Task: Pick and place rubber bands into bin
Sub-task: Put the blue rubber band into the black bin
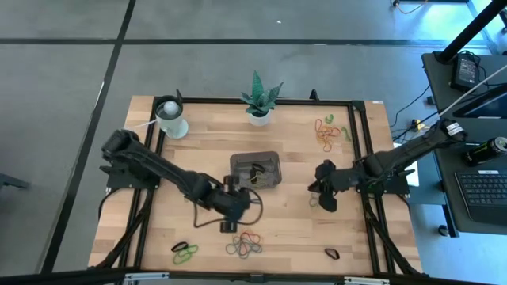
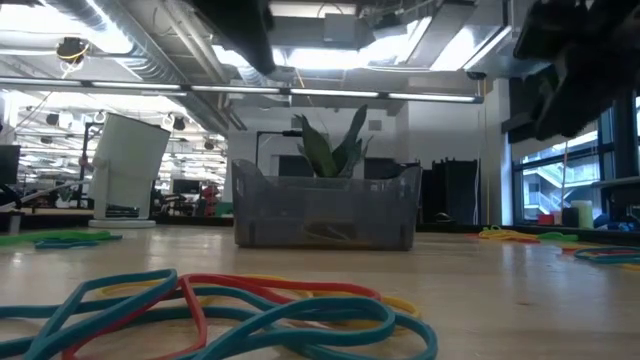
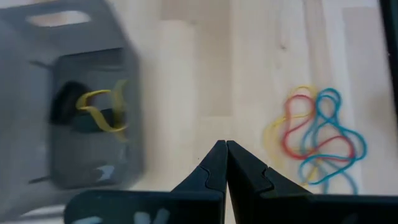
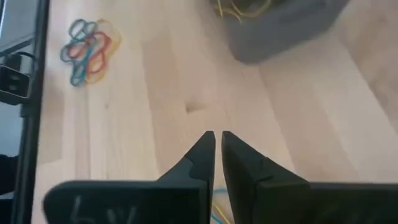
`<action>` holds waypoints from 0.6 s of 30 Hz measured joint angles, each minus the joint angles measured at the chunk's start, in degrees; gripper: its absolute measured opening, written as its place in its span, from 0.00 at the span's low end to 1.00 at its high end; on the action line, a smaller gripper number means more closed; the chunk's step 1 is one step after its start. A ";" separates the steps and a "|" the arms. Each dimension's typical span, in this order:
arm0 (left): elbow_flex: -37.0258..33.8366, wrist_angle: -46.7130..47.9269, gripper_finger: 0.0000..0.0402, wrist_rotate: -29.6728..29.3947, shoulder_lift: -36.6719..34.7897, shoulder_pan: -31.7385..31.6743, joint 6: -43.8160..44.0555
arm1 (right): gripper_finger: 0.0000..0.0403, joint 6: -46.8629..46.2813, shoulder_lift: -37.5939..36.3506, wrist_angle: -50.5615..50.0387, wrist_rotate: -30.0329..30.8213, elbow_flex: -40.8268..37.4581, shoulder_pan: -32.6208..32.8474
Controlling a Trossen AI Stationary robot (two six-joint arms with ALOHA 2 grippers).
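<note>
The bin (image 1: 256, 169) sits near the middle of the wooden bench (image 1: 293, 222), just in front of the potted plant (image 1: 259, 100), and it already has a few rubber bands in it, a yellow one (image 3: 102, 111) showing clearly beside something dark. The left hand (image 1: 229, 214) hangs over bare wood between the bin and a tangle of red, teal and yellow bands (image 1: 245, 244) near the front edge; its fingers (image 3: 211, 167) are pressed tip to tip with nothing between them, so I take it to be travelling for another pick rather than carrying anything. The right hand (image 1: 325, 192) waits to the right of the bin, its fingers (image 4: 202, 152) nearly together with only a thin slit, also empty, with a band lying close beneath it. More bands lie scattered: an orange and green cluster (image 1: 325, 131) at the far right, green ones (image 1: 184, 252) at the front left, a dark one (image 1: 331, 254) at the front right. The bin's central spot looks chosen so either arm can reach it. A white desk lamp stands at the far left corner. I can read no writing or brand anywhere; the pale marks on the hands' bodies are too smeared to make out.
</note>
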State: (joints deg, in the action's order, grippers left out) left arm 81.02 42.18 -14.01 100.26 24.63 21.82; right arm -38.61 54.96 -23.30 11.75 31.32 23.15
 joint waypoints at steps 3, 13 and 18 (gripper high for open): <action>3.01 0.05 0.00 1.46 4.41 1.15 0.36 | 0.06 -3.18 0.02 0.24 -2.86 -0.66 0.40; 4.80 0.01 0.00 6.16 12.76 5.75 8.27 | 0.02 -1.55 0.07 1.34 -4.37 -0.64 2.16; 4.78 -0.08 0.02 6.24 15.17 8.19 9.27 | 0.02 -1.27 0.11 1.69 -4.39 -0.64 2.46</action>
State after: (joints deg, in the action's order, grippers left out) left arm 85.80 42.10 -7.77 115.43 32.82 31.09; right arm -39.88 55.07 -21.61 7.35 30.68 25.61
